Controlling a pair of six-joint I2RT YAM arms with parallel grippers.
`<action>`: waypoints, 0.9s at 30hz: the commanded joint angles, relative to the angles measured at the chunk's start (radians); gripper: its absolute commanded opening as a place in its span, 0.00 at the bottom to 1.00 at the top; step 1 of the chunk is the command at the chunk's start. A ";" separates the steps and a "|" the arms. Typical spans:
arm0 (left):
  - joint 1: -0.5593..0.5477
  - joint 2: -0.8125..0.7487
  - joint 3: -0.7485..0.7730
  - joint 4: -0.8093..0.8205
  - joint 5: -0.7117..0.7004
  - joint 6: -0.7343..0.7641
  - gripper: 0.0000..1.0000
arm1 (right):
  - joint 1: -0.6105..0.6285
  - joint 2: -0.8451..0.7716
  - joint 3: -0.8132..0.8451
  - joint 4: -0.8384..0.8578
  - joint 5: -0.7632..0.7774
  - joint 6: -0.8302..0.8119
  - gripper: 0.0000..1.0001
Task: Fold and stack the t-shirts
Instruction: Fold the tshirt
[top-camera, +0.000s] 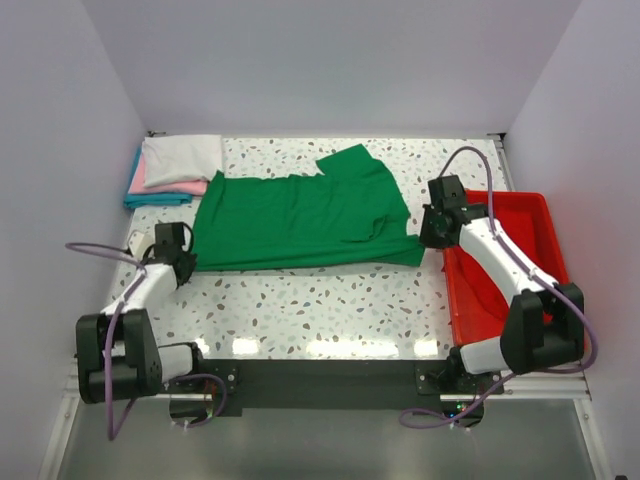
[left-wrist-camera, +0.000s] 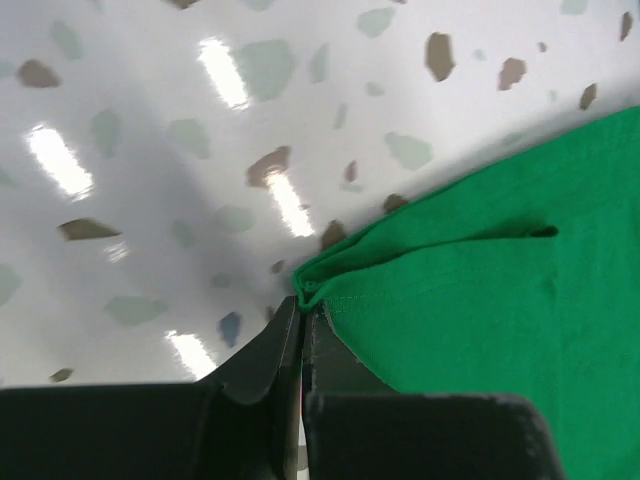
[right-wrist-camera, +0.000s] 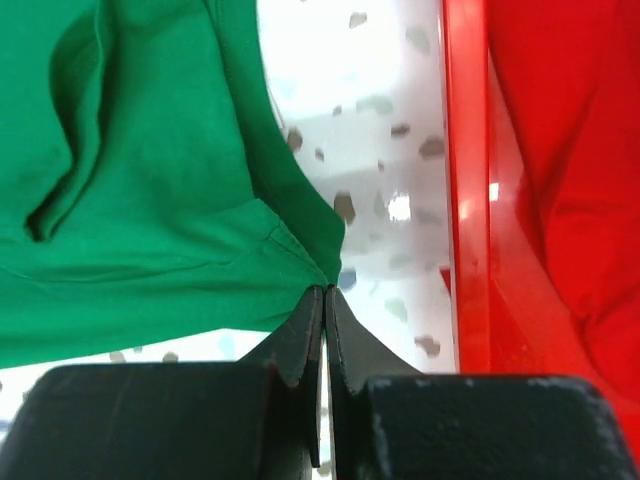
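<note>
1. Done so far: three tees are folded & stacked at the far-left corner of the table. White tee is on top, pink tee under it, teal tee at the bottom.
2. Green tee lies mid-table, spread mostly flat, long side running L–R. The near-right part looks turned over on itself w/ wrinkles. We judge it barely begun, not a finished fold.
3. L gripper: jaws closed, pinching the tee's near-left corner. Left wrist view shows the hem bunched right at the tips.
4. R gripper: jaws closed on the near-right corner, just beside the rim of the red tray.
5. Both near corners are held, so we read this as spreading the tee toward the bases.
6. Left to do, in our est.: fold the green tee down to stack size, then set it on the far-left pile. Approx. three of the four visible tees are done.
</note>
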 joint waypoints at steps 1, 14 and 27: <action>0.027 -0.150 -0.091 -0.096 -0.094 -0.021 0.00 | -0.010 -0.111 -0.039 -0.096 -0.008 -0.003 0.00; 0.030 -0.677 -0.193 -0.249 -0.006 -0.040 0.65 | -0.002 -0.530 -0.152 -0.182 -0.129 0.076 0.46; -0.165 -0.416 -0.050 -0.016 0.103 0.195 0.40 | 0.416 -0.122 -0.122 0.205 0.047 0.246 0.42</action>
